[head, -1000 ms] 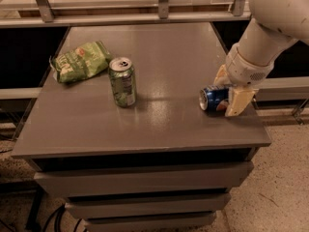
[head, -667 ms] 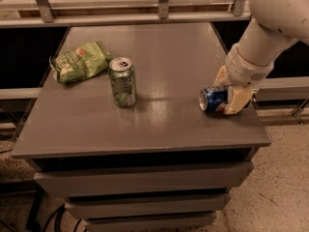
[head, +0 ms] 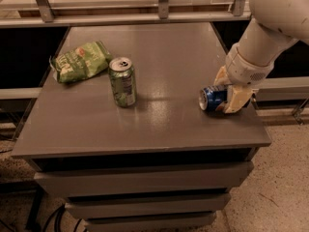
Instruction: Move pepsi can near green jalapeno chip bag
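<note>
Working from the near edge back: the drawer fronts [head: 145, 182] sit below the grey table [head: 159, 129], and the front strip of the tabletop has nothing on it. At about 4 o'clock from the table's middle, close to the right edge, the pepsi can [head: 210, 98] lies on its side with its silver top facing left. My gripper [head: 228, 92] is right there, coming down from the white arm at 2 o'clock, and its two pale fingers sit on either side of the blue body, pinching the can as far as I can judge. Whether the can rests on the surface or is a shade above it I cannot tell. Just left of centre, at about 9 o'clock, a green soda can [head: 122, 82] stands upright. Beyond it, at 10 o'clock near the far left corner, lies the green jalapeno chip bag [head: 79, 62], crumpled and flat. By my reckoning the grasp is done and little else: the can is well apart from the bag, so the whole carry across the table toward 10 o'clock remains, with the green can standing near that line.
</note>
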You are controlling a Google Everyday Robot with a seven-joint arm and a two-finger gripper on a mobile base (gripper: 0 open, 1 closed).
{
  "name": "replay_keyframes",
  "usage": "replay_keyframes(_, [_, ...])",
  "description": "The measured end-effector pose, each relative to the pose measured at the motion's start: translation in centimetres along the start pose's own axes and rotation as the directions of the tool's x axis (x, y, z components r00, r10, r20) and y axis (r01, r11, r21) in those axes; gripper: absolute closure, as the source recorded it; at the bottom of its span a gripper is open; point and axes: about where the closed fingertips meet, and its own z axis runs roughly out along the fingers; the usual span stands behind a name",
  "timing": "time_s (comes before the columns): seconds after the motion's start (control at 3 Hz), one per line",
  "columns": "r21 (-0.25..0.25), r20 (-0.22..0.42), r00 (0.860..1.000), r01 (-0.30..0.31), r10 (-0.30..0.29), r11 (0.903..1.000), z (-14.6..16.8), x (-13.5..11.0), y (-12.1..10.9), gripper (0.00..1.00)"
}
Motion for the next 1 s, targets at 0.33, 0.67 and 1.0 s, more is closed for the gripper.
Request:
replay_keyframes(0.33, [0.000, 0.000, 1.000, 0.000, 0.000, 1.0000, 0.0, 0.0, 0.0, 1.00])
replay_keyframes(0.67, [0.012, -0.006, 1.000, 0.019, -0.019, 0.9997, -0.1, 0.1, -0.9, 1.00])
replay_keyframes(1.0, [0.032, -0.016, 0.999, 0.052, -0.051, 0.9982, -0.6, 0.2, -2.3, 1.00])
